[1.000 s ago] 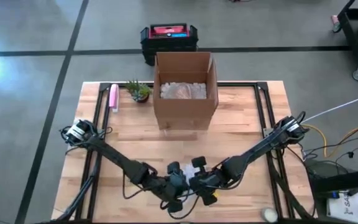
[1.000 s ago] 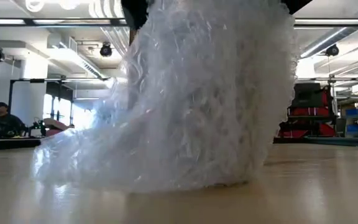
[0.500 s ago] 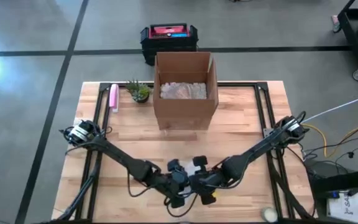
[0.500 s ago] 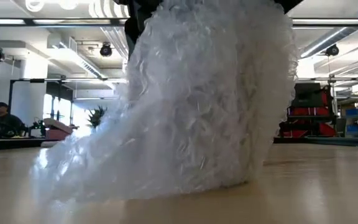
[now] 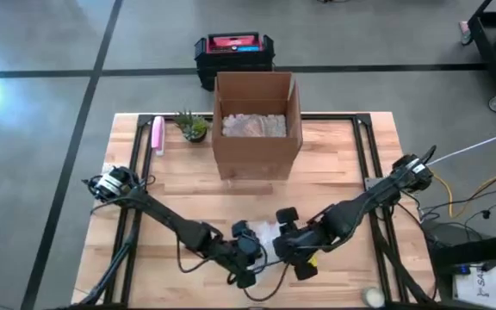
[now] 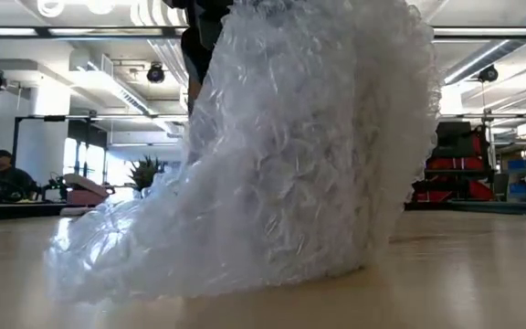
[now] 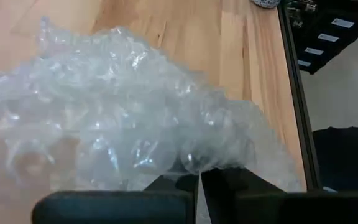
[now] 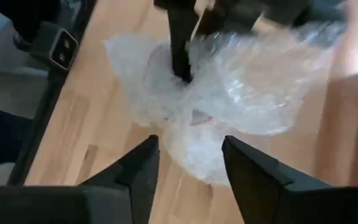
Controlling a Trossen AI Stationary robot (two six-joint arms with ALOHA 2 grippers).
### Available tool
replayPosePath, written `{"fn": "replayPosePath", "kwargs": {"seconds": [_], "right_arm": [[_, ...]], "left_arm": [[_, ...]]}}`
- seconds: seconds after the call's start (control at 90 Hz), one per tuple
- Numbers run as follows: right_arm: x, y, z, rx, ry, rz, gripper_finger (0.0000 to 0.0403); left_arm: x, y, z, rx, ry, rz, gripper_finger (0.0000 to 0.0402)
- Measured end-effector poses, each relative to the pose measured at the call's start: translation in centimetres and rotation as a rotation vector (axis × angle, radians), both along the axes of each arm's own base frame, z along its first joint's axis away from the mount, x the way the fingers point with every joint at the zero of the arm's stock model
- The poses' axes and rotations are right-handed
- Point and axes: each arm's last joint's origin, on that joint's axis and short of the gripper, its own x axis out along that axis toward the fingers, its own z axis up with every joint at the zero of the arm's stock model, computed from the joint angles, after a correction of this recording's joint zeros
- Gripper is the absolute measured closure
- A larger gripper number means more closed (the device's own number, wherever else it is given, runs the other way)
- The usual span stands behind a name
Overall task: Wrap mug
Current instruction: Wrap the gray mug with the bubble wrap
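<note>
We see the right gripper (image 8: 185,165) has backed off, fingers apart; left gripper (image 7: 199,186) keeps bubble wrap (image 7: 123,130) pinched, mug hidden inside.

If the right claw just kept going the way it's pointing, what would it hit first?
Most likely the bubble wrap bundle: the open right gripper points right at it, with the left gripper pinching it just beyond. Depth is hard to judge.

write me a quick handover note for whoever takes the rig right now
Left gripper: shut on the clear bubble wrap bundle, pinching a fold at the near table edge.
Right gripper: fingers open, off the wrap, aimed at the bundle.
Mug: not visible, presumably inside the wrap.
Brown cardboard box: open at the far side of the wooden table.
Done: wrap gathered into a bundle.
Left: appears to be closing the loose flap lying on the table.
</note>
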Motion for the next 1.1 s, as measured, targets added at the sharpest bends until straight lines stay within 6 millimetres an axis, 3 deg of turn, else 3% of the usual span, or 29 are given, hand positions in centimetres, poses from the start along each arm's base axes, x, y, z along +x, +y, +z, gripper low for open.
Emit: {"fn": "replayPosePath", "kwargs": {"seconds": [0.144, 0.278, 0.433, 0.589, 0.956, 1.1], "right_arm": [[0.5, -0.6, 0.6, -0.004, -0.093, 0.052, 0.0237], [2.0, -1.0, -0.2, 0.013, -0.186, 0.063, 0.0256], [2.0, -1.2, -2.7, -0.006, -0.144, 0.061, 0.0322], [1.7, -1.3, -3.8, 0.006, -0.134, 0.039, 0.0394], [2.0, -1.1, -5.4, 0.053, -0.196, 0.008, 0.0401], [2.1, -1.1, -7.5, 0.063, -0.192, -0.017, 0.0402]], "left_arm": [[0.0, 0.0, 0.0, -0.003, 0.0, -0.004, 0.0402], [0.0, -0.1, 0.1, -0.008, -0.001, -0.008, 0.0402], [0.0, -0.1, 0.1, -0.01, -0.005, -0.009, 0.0402], [0.0, -0.1, 0.1, -0.01, -0.005, -0.009, 0.0402], [0.0, -0.1, 0.1, -0.01, -0.005, -0.009, 0.0402], [-0.4, -0.1, 1.1, -0.024, -0.022, -0.016, 0.0402]]}}
